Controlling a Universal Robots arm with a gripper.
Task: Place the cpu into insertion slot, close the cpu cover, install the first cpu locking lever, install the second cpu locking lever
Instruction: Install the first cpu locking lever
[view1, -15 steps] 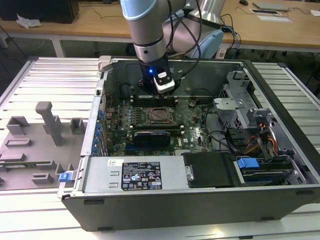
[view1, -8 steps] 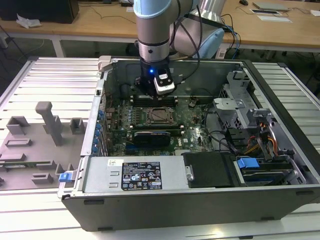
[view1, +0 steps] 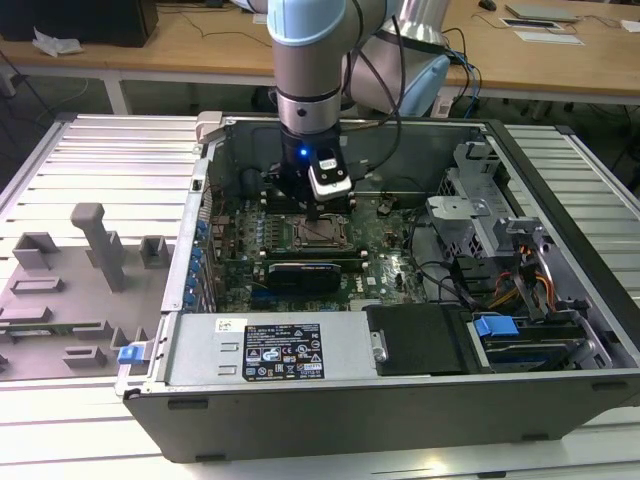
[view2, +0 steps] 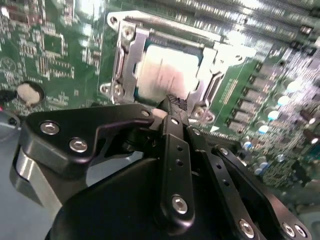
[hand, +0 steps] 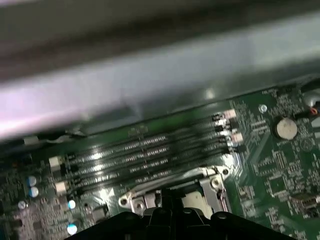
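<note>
My claw, fingers apparently clenched on nothing, hovers just above the insertion slot, where the cpu lies seated under the lowered cpu cover; levers probably remain.

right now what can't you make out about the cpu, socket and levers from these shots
- Gripper: in the second wrist view its black body hides the near edge of the insertion slot.
- Cpu: glare washes out its top there.
- Cpu cover: in the first wrist view the gripper cuts it off.
- Locking levers: too small to tell in the exterior view.
</note>
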